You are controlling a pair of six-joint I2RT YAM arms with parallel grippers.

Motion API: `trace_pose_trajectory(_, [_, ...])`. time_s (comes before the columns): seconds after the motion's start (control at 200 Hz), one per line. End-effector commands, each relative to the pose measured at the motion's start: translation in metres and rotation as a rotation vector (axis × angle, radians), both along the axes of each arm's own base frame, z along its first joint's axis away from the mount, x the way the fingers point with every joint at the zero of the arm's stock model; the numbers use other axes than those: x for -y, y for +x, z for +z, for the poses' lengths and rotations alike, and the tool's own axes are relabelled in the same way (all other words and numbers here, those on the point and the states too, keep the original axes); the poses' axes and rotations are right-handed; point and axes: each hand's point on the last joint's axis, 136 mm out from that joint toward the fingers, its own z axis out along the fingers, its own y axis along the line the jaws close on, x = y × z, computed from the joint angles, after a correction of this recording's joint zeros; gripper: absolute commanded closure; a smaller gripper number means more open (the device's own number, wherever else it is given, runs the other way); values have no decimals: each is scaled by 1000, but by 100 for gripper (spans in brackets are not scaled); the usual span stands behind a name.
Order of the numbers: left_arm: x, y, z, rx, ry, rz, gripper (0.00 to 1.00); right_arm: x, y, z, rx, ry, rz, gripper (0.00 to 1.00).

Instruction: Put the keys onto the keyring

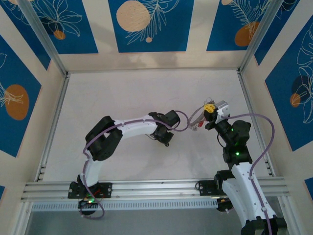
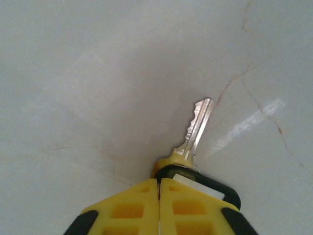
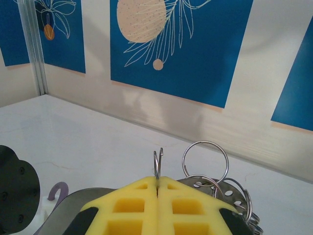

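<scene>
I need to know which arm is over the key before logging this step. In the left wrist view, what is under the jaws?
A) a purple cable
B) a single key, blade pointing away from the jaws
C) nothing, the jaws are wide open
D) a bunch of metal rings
B: the left gripper has its jaws shut, empty, over the head of a key, whose silvery blade sticks out past them.

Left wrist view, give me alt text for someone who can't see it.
The yellow left gripper, shut, is over the head of a small silver key, the toothed blade pointing up and slightly right on a pale table.
</scene>
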Motion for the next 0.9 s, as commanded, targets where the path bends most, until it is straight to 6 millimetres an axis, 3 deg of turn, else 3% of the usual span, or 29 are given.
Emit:
trace_pose_trajectory(0.0, [-3,-4,6,4,33,-39,97,0,-5,19,71,21,9,100])
trace_pose_trajectory(0.12, [-6,-4,13,20,33,-53,96,-2,-5,17,64,18,18,100])
trace_pose_trajectory(0.2, [-9,-5,17,23,31,-53,85,-2,-5,16,59,18,18,100])
trace_pose_trajectory(0.27, [-11,-6,19,9,23,-49,81,-2,-4,17,61,16,22,100])
trace_pose_trajectory(0.645, [-10,-16,9,-46,16,-52,88,-4,-5,15,53,15,30,100])
trace_pose_trajectory(0.895, [-15,-17,4,-50,40,-53,80,-4,-5,16,55,15,29,100])
